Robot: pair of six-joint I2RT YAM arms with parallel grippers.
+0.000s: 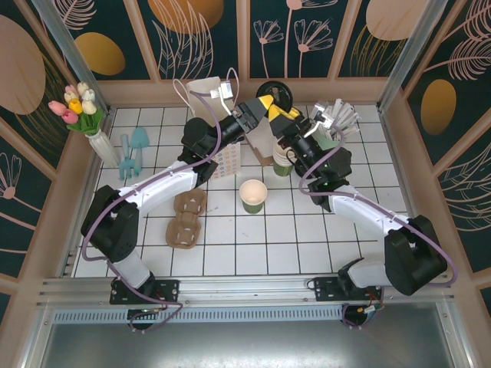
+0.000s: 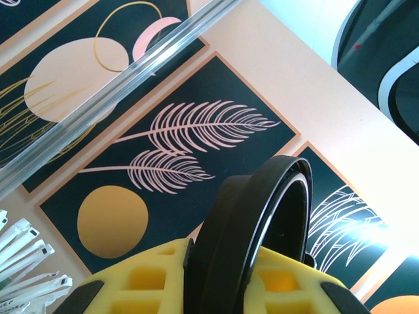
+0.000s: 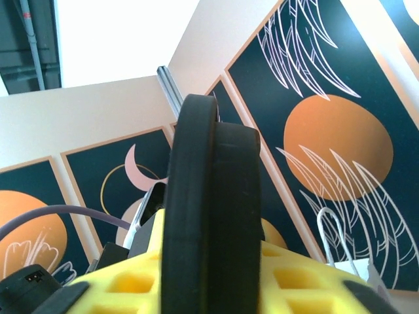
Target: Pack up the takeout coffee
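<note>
The black lid (image 1: 274,93) is up off the surface near the back wall, held tilted between the two claws, which meet around it from either side. The left claw (image 1: 265,106) is pinching it: from the left wrist the lid's rim (image 2: 262,222) rises between the yellow fingers (image 2: 150,275). From the right wrist the right claw (image 1: 290,115) also has its yellow fingers (image 3: 294,275) on either side of the lid's rim, still closing. The open green cup (image 1: 254,195) stands upright and lidless in the middle of the white tiled surface (image 1: 307,230), well below the lid. Just behind it stands a stack of cups (image 1: 282,159), with a holder of white sticks (image 1: 336,119) to its right and a paper bag (image 1: 205,96) by the back wall. Cardboard carriers (image 1: 186,218) lie left of the cup.
</note>
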